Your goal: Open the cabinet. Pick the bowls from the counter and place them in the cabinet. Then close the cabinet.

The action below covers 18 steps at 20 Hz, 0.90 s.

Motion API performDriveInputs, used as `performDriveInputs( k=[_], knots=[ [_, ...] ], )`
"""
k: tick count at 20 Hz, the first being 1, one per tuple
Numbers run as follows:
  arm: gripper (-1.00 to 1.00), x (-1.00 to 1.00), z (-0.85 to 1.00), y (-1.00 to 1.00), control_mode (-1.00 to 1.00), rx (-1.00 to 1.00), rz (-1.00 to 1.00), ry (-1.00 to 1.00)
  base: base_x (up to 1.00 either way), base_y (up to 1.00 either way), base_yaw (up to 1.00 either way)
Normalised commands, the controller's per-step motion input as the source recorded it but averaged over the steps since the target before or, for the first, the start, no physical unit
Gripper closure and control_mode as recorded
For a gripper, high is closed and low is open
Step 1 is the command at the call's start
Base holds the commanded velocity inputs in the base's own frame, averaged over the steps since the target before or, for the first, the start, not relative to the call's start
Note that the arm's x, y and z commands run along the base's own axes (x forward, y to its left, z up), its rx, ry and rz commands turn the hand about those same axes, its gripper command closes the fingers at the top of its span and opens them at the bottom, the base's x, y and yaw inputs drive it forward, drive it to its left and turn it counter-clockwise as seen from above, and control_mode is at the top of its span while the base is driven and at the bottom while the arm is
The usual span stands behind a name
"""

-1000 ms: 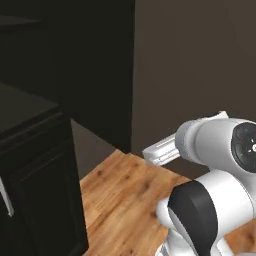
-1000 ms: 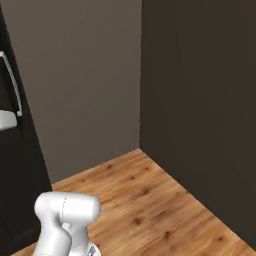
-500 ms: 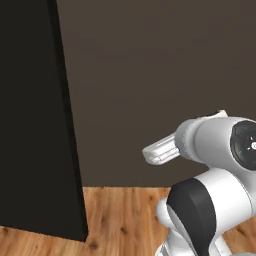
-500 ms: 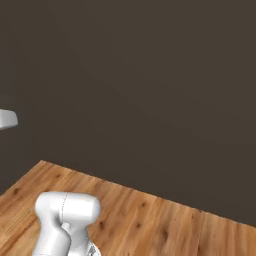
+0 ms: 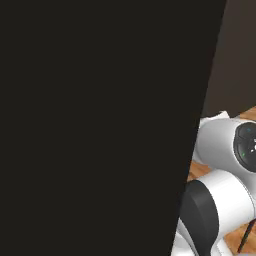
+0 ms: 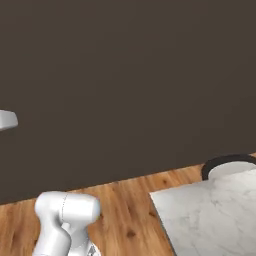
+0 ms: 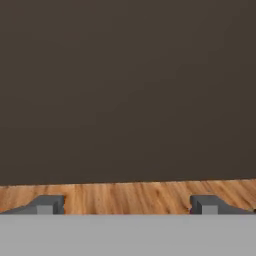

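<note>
My gripper [image 7: 127, 205] is open, its two dark fingertips [image 7: 47, 204] set far apart with nothing between them. It faces a plain dark brown wall [image 7: 125, 90] above a strip of wooden floor [image 7: 125, 195]. The bowls are out of view. A large flat black panel [image 5: 95, 125] stands close in front of the left base camera; no door or handle shows on it, so I cannot tell whether it belongs to the cabinet. The white arm [image 5: 220, 200] rises just right of that panel.
A marble counter corner [image 6: 210, 215] enters the right base view at lower right, with a round dark-rimmed thing [image 6: 227, 161] at its far edge. Wooden floor [image 6: 130, 200] runs along the dark wall [image 6: 125, 75].
Both base views have swung as the base moved: the black panel has grown to cover most of the left view, and the marble counter has come into the right view. The gripper stays open.
</note>
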Motion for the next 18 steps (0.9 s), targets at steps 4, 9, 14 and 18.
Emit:
performDriveInputs(
  k=[4, 9, 14, 18],
  knots=[
    [-1.00, 0.00, 0.00, 0.00, 1.00, 0.00, 0.00, 0.00, 0.00, 0.00, -0.98],
    [-1.00, 0.00, 0.00, 0.00, 1.00, 0.00, 0.00, 0.00, 0.00, -0.03, -0.88],
    [-1.00, 0.00, 0.00, 0.00, 1.00, 0.00, 0.00, 0.00, 0.04, 0.00, -0.53],
    [-1.00, 0.00, 0.00, 0.00, 1.00, 0.00, 0.00, 0.00, 0.18, 0.49, -0.08]
  ],
)
